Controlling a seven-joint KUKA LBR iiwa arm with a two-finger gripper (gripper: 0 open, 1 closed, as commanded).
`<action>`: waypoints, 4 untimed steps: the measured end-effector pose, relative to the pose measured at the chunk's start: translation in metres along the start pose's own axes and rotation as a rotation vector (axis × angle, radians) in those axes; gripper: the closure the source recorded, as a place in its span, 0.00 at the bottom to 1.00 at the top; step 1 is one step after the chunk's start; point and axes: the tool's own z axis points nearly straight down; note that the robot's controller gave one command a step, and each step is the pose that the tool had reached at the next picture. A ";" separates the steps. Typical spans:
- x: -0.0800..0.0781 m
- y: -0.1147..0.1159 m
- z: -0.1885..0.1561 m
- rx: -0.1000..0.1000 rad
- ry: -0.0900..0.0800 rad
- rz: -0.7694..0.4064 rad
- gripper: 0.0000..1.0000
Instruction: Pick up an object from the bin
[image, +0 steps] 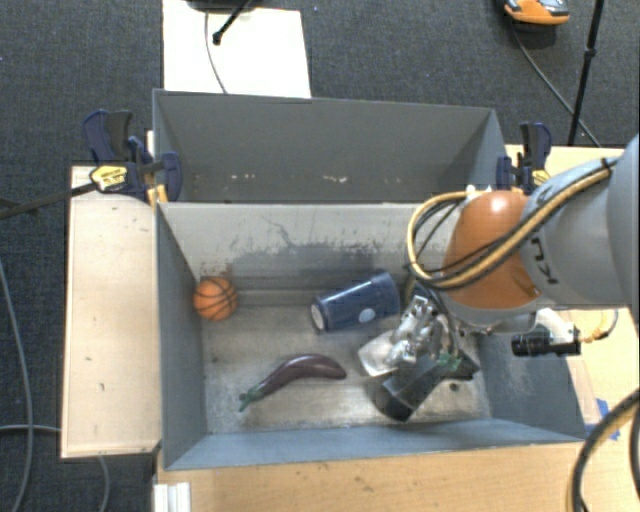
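Three items: blue cup (357, 301), toppled; orange ball (215, 298) left of it; purple aubergine (300, 372) below; pale and black parts (400, 395) below-right are the end effector (418, 345); its spread you cannot tell.

Grey metal bin (180, 350), its floor scuffed paler. Nine o'clock: small orange ball (215, 298) with dark seams. Centre: dark blue cylindrical cup (355, 302). Seven o'clock: dark purple curved aubergine (300, 372), green stem. Five o'clock: black blocky gripper (408, 393). Three o'clock: the arm's rounded orange cover (490, 255), looped by yellow and black cables.
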 end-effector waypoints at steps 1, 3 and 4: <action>-0.029 -0.004 0.001 -0.002 -0.007 -0.509 1.00; -0.059 -0.031 0.003 -0.012 -0.003 -0.725 0.00; -0.059 -0.031 0.003 -0.011 -0.003 -0.725 0.00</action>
